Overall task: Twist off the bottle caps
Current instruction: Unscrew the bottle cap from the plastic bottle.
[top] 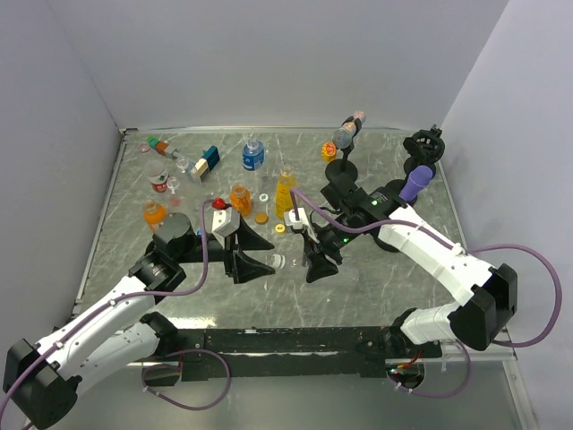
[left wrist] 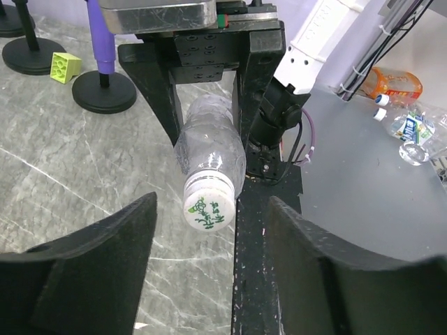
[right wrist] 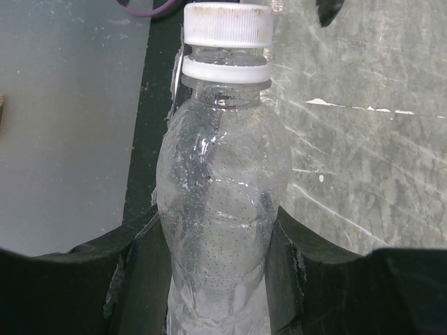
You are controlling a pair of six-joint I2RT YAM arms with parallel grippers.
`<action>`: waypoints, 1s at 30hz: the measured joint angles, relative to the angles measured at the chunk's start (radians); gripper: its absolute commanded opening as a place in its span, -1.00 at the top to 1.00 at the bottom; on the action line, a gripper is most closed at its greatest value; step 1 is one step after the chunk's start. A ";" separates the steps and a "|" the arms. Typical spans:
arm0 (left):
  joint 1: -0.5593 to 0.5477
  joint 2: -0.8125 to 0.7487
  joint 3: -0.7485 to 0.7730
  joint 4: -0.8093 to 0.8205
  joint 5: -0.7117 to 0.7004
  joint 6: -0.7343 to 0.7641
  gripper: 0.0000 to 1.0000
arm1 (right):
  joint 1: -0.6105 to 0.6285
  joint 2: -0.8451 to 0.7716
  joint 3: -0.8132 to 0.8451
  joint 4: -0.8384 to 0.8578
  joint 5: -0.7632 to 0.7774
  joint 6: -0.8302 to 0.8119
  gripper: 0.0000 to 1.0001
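A clear bottle [right wrist: 220, 202], unlabelled, empty and crinkled, is clamped around its body by the right gripper [top: 315, 262] and held level above the worktop [top: 376, 296], neck pointing towards the left arm's side. Its ribbed white cap [left wrist: 207, 204], with green print on top, is still screwed on above a white collar ring. Farther back on the worktop a blue-labelled bottle [top: 253, 156] stands upright. A taller yellow bottle [top: 286, 193] and a squat orange bottle [top: 240, 198] stand near each other at the middle. A second orange bottle [top: 154, 213] stands well to the left. A loose orange cap [top: 260, 217] and a yellow cap [top: 280, 227] lie just in front of the yellow bottle.
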 measured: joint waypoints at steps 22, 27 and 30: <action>-0.016 0.053 0.000 -0.034 -0.010 -0.053 0.99 | -0.001 0.013 0.010 -0.009 0.005 0.005 0.46; -0.016 0.021 -0.039 0.009 -0.064 -0.256 0.99 | 0.000 0.011 0.007 0.005 0.008 0.020 0.46; -0.019 -0.054 -0.105 0.040 -0.153 -0.456 0.99 | 0.011 0.011 0.000 0.032 0.007 0.032 0.46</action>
